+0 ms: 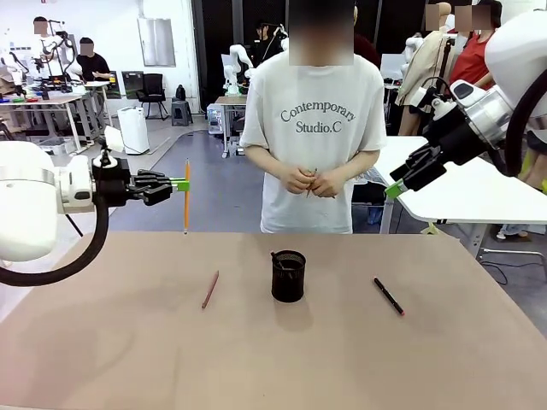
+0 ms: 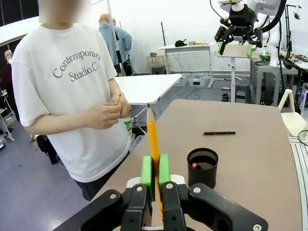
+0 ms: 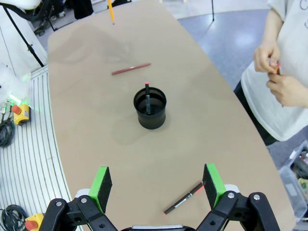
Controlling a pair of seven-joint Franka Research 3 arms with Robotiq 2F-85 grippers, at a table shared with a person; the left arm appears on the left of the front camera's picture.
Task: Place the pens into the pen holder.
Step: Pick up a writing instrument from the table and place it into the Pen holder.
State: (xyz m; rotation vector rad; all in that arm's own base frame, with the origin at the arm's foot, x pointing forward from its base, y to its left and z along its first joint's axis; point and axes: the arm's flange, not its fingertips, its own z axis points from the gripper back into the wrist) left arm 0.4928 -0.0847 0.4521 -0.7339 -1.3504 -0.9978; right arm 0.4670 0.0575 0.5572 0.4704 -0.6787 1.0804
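My left gripper (image 1: 178, 184) is shut on a yellow-orange pen (image 1: 186, 198), holding it upright in the air above the table's far left. In the left wrist view the pen (image 2: 153, 139) rises between the green pads (image 2: 147, 169). The black mesh pen holder (image 1: 288, 275) stands mid-table with a dark, red-tipped pen (image 3: 147, 97) inside it. A reddish-brown pen (image 1: 210, 289) lies left of the holder. Right of the holder lies a black pen with a red tip (image 1: 388, 296). My right gripper (image 1: 402, 183) hangs open and high at the right, over that black pen (image 3: 183, 198).
A person (image 1: 312, 128) stands at the table's far edge with both hands (image 1: 312, 181) together at the waist, holding something small. A white side table (image 1: 461, 192) stands beyond the far right corner. Bare tabletop (image 1: 273, 359) lies in front of the holder.
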